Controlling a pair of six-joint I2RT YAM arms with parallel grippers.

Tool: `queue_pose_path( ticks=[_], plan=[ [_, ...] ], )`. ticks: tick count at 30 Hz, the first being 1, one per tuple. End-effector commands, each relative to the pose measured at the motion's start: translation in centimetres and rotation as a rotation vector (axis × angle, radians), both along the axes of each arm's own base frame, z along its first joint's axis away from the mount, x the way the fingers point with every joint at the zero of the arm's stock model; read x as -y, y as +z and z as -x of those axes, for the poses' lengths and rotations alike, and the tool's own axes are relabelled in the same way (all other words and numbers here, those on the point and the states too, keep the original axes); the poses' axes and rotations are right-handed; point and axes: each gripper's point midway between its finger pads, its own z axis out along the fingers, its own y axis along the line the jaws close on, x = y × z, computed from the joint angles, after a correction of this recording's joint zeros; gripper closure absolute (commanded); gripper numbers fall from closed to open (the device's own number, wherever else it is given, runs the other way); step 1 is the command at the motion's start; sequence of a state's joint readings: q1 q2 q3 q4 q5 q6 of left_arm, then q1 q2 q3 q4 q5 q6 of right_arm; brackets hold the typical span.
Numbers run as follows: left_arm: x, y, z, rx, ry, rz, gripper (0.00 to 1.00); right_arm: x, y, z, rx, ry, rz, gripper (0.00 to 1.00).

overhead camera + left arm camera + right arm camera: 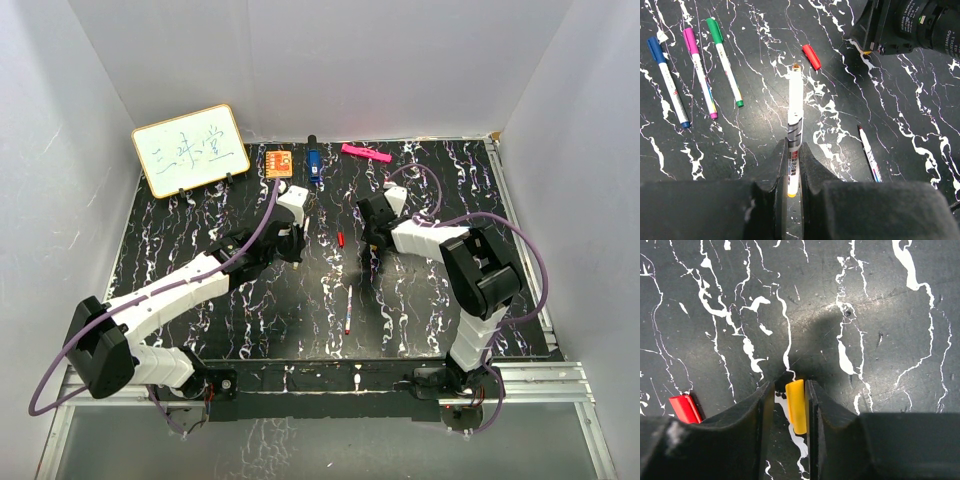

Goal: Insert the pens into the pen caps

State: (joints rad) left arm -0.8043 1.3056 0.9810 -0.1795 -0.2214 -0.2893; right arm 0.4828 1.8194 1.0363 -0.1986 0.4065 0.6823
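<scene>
Left gripper (792, 150): clamped on white pen (795, 100).
Right gripper (790, 385): slightly apart astride yellow cap (796, 410), gap on one side.

The left arm (165, 295) and right arm (468, 345) wear white shells with black joints; purple cables (268, 210) loop alongside; fingers (850, 210) are matte black.

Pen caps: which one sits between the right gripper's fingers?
The yellow cap, between the jaws of the right gripper; the red cap lies outside them on the table.
</scene>
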Motion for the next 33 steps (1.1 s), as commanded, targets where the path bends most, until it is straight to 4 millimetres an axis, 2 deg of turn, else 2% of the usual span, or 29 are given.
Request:
queue_pose_path(
  ticks=[1, 9, 22, 33],
  plan=[
    [-0.3, 0.5, -0.2, 0.016, 0.017, 0.011, 1.0, 0.5, -3.7, 3.7, -0.173, 0.055, 0.044, 0.69],
    [-0.4, 0.8, -0.3, 0.024, 0.024, 0.014, 1.0, 0.8, -3.9, 4.8, -0.209, 0.058, 0.073, 0.7],
    [-0.3, 0.9, -0.6, 0.033, 0.025, 0.016, 1.0, 0.6, -5.5, 7.7, -0.296, 0.068, 0.143, 0.74],
    [-0.5, 0.6, -0.5, 0.027, 0.022, -0.001, 1.0, 0.9, -6.5, 6.8, -0.296, 0.04, 0.186, 0.74]
  ],
)
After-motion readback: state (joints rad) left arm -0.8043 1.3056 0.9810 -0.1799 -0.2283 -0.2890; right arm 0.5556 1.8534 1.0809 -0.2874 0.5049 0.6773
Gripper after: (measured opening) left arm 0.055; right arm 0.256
